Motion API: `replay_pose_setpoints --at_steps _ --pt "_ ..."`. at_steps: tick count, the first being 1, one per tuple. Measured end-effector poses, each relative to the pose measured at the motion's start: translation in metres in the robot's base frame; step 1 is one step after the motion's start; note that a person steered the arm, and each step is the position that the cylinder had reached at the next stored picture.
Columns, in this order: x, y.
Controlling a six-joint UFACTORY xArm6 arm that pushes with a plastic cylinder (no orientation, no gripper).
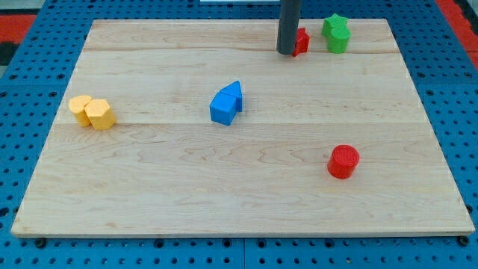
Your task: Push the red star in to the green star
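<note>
The red star (302, 41) lies near the view's top edge of the wooden board, partly hidden behind my rod. The green star (336, 33) sits just to its right, a small gap between them. My tip (286, 52) rests on the board touching the red star's left side, with the green star further right on the same line.
A blue block (226, 103) sits near the board's middle. A yellow block (92, 112) lies at the view's left. A red cylinder (343, 161) stands at the lower right. The wooden board (239, 194) lies on a blue pegboard surface.
</note>
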State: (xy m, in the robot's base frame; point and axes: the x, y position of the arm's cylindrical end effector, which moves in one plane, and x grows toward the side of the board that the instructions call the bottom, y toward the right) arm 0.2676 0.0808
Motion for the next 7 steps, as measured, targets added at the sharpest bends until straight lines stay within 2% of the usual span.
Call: replay_pose_setpoints --at_steps 2,3,4,7 --pt "-0.010 -0.006" --pt "-0.010 -0.042" --pt "-0.019 -0.043" --pt "-0.034 0.041"
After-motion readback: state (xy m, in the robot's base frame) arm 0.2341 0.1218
